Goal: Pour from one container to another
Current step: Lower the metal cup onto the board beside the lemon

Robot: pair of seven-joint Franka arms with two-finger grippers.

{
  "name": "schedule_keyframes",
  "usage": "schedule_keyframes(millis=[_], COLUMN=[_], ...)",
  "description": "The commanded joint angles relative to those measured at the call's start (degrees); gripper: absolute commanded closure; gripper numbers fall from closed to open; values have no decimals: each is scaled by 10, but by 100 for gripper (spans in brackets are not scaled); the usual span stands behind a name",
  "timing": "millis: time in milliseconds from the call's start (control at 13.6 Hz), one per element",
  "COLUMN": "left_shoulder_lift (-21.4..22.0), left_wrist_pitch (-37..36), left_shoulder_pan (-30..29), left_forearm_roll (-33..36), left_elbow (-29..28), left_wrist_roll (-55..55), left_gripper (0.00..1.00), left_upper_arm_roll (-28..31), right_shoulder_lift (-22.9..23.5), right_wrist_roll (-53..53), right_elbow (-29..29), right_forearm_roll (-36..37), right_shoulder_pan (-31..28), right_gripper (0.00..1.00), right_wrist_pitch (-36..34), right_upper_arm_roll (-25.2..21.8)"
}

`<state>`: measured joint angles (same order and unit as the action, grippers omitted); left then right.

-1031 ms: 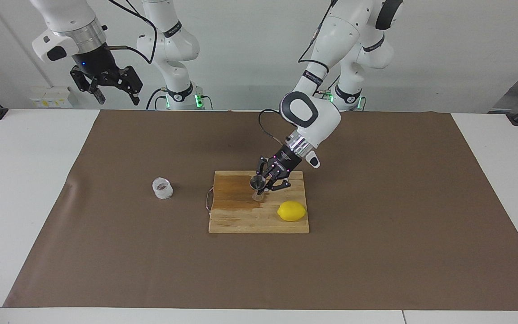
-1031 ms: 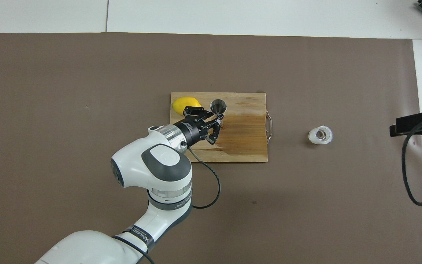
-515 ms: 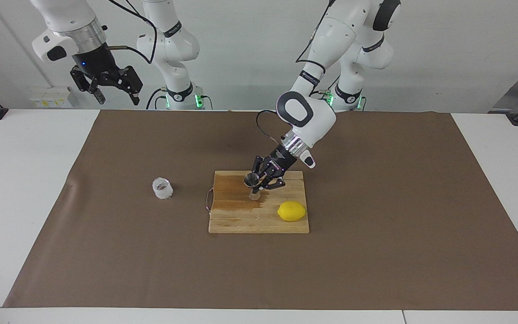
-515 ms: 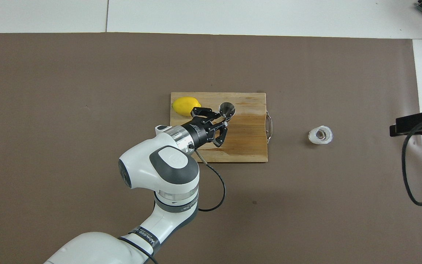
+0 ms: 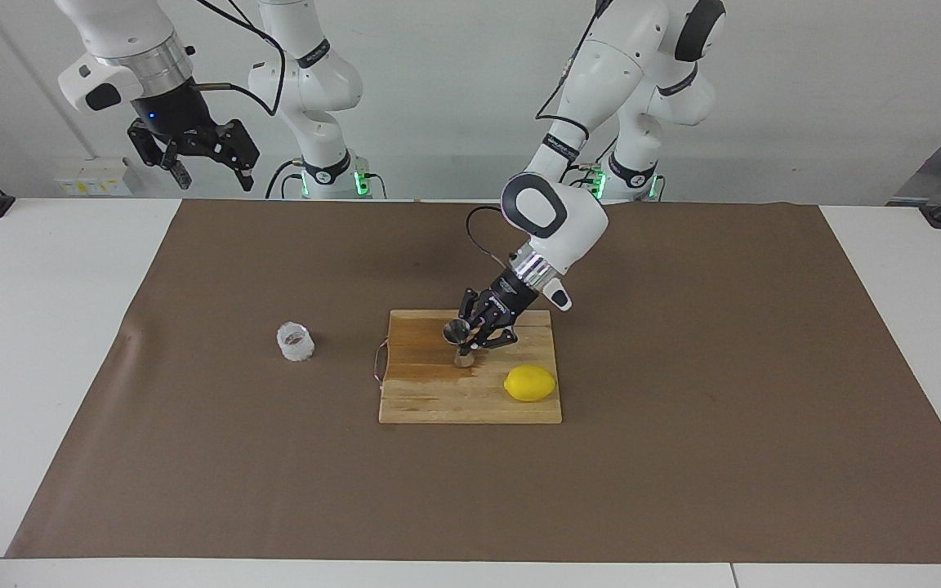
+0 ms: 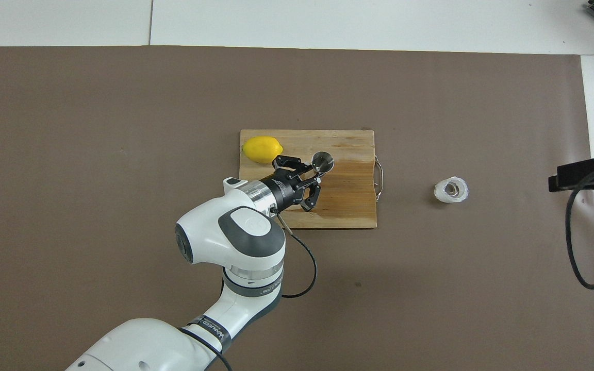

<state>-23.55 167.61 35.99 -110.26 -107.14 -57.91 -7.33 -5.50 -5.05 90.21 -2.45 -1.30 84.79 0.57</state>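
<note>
Left pincer (image 5: 468, 337) is clamped on the steel jigger (image 5: 457, 336) at its narrow waist, over the wooden cutting board (image 5: 430, 392). Over the last second the arm has been dragging or carrying the jigger across the board toward the right arm's end of the bench, away from the lemon (image 5: 530, 383); the gap between jigger and lemon is now clearly wider in the overhead view. The jigger is staying upright, mouth up (image 6: 323, 161); its base is looking close to or on the board, can't tell if it's lifted.

The clear faceted cup (image 5: 295, 342) is sitting untouched on the brown mat (image 5: 683, 457), off the board, well apart from the jigger, toward the right arm's end. It hasn't moved.

Right pincer (image 5: 207, 167) is hanging high over the bench edge near its own base, fingers apart, holding nothing, waiting.

Reading: nothing is being poured yet. This is looking like a positioning step, bringing the receiving jigger closer to the cup. The cup is not yet picked up, so the pour is far from done. Likely the right arm will need to take the cup and tip it over the jigger's small mouth, and the spill risk is high given that narrow opening.
</note>
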Motion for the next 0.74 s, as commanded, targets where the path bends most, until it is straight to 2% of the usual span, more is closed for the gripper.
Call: schedule_keyframes(millis=[0,221,368,663], left_shoulder_lift=[-8,-8,-6,-7], left_wrist_pitch=[7,2,-30,-57], left_shoulder_pan=[5,5,-1,-10], left_forearm_roll=[-1,7,12,-33], left_elbow=[14,13,9,-3], left_wrist_roll=[10,10,32,89], left_gripper=[100,100,100,100], left_upper_arm_roll=[4,3,2,2], right_shoulder_lift=[-10,-10,-10,-10], right_wrist_roll=[15,15,15,15], right_elbow=[9,9,9,9], right_forearm_roll=[-11,-11,-11,-11], right_shoulder_pan=[-7,-8,-8,-8], right_gripper=[0,0,0,0], right_wrist_pitch=[-1,-1,-1,-1], right_upper_arm_roll=[2,2,2,2])
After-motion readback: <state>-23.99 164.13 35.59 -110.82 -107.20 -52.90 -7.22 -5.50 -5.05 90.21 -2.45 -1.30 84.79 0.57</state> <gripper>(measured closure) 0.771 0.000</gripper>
